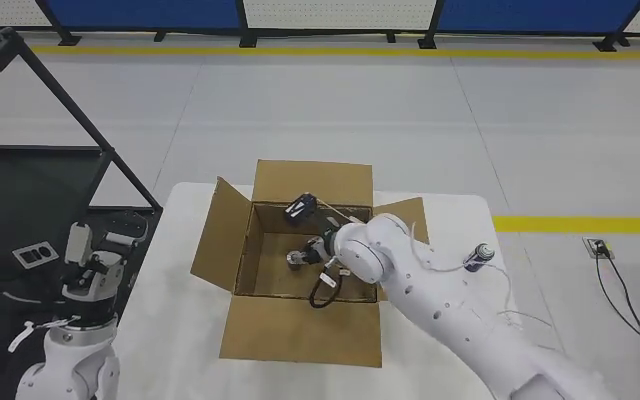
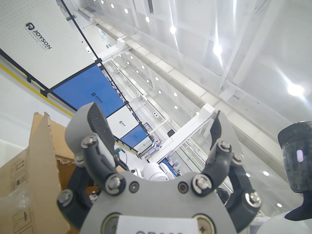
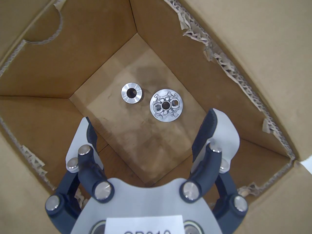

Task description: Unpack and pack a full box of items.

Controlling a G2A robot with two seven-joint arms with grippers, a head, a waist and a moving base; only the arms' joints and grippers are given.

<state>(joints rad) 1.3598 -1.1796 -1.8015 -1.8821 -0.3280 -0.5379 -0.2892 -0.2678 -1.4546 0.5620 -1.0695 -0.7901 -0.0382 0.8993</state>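
— Where is the box?
— The cardboard box (image 1: 258, 250) stands open in the middle of the white table (image 1: 180, 300), with its flaps folded outward.
— What's in it?
— Two metal parts lie flat on its floor. One is a small ring (image 3: 131, 93) with a dark hole. The other is a wider disc (image 3: 166, 105) with notches cut around its centre. They lie near each other but do not touch.
— And the right gripper?
— The right gripper (image 3: 150, 120) hangs inside the box above the floor, on the arm that comes in over the right-hand flap. Its jaws are spread wide with nothing between them. The disc is the closer of the two parts, lying just ahead of one fingertip (image 3: 212, 116).
— The left one?
— The left gripper (image 2: 156, 113) is off to the left of the box and points up at the ceiling. It is also spread apart and empty. A torn box flap (image 2: 36, 152) rises beside it.
— Anything else on the table?
— A dark can (image 1: 478, 257) lies to the right of the box, just past the flap.
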